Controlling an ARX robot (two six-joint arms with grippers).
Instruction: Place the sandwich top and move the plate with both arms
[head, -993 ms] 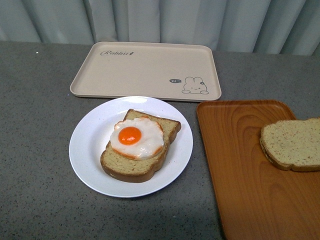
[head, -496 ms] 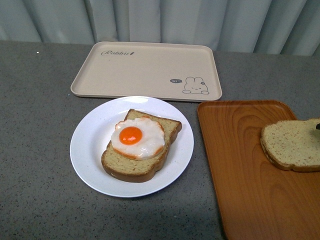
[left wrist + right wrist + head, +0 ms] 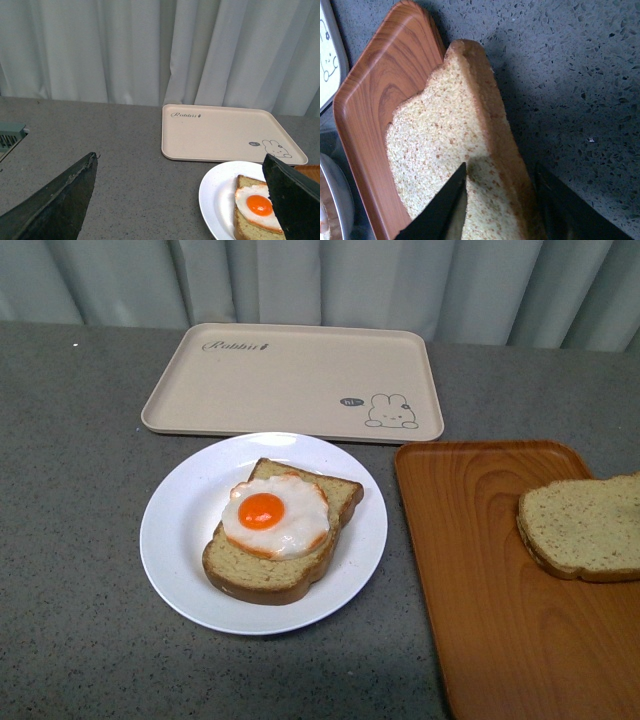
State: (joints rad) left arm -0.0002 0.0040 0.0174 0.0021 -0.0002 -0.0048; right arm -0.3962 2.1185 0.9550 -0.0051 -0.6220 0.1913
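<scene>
The sandwich top, a plain tan speckled slice with a brown crust, is over the right part of the orange-brown wooden tray, its right end cut off by the front view's edge. In the right wrist view my right gripper is shut on the slice, one jaw on its face and one outside its crust. The white plate sits mid-table with an egg-topped slice on it. My left gripper is open, its jaws wide apart, above the table left of the plate. Neither gripper shows in the front view.
A beige rabbit tray lies behind the plate, near the grey curtain. The wooden tray's left rim is close to the plate's right edge. A grey vent-like fixture sits at the table's far left in the left wrist view.
The sandwich top has shifted slightly left and lifted a little at its right end. A dark bit at the frame's right edge half a second ago is gone. Plate and trays have not moved.
</scene>
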